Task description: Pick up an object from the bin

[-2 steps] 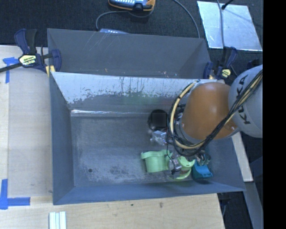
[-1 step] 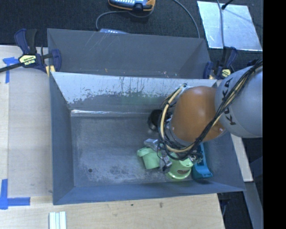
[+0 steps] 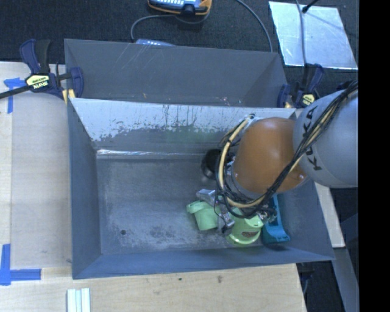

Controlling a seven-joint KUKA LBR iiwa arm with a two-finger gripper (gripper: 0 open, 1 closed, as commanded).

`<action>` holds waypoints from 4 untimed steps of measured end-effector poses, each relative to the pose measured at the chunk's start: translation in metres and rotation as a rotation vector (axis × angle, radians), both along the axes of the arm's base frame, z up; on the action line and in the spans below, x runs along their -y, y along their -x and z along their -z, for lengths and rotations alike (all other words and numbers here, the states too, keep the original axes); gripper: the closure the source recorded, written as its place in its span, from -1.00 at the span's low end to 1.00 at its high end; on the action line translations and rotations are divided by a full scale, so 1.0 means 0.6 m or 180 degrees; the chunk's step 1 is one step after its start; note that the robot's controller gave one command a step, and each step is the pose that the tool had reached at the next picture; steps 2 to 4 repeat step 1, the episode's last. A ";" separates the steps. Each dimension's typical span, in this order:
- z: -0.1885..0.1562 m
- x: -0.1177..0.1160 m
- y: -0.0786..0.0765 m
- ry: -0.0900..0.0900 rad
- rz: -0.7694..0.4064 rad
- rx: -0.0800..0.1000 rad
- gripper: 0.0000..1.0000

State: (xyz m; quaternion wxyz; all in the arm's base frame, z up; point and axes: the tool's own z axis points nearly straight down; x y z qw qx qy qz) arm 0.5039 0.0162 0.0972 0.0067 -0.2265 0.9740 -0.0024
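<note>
I am watching the jaws hanging low over the lower right corner of the bin [image 3: 83, 183], above two green things: one pale green piece [image 3: 204, 216] and one round green cup [image 3: 245, 233]. One blue piece [image 3: 278, 229] is lying just beside the cup, and one black thing [image 3: 211, 161] is lying farther back. I cannot tell whether the jaws are open or closed.

A: Entry: setting. Class?
B: Probably a robotics lab or test cell. Evidence: industrial arm [image 3: 332, 143] lettered KUKA, orange wrist cover [image 3: 268, 152], bundled cables [image 3: 224, 159].
A: Further items?
B: Grey metal bin [image 3: 170, 61] on a pale bench [image 3: 36, 183]; yellow-and-blue cabled device [image 3: 180, 5] at the far edge, kind unclear.
</note>
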 end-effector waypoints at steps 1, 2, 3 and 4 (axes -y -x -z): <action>-0.174 -0.012 0.015 -0.0001 -0.0084 0.0007 1.00; -0.174 -0.012 0.015 -0.0001 -0.0084 0.0007 1.00; -0.174 -0.012 0.015 -0.0001 -0.0084 0.0007 1.00; -0.174 -0.012 0.015 -0.0001 -0.0084 0.0007 1.00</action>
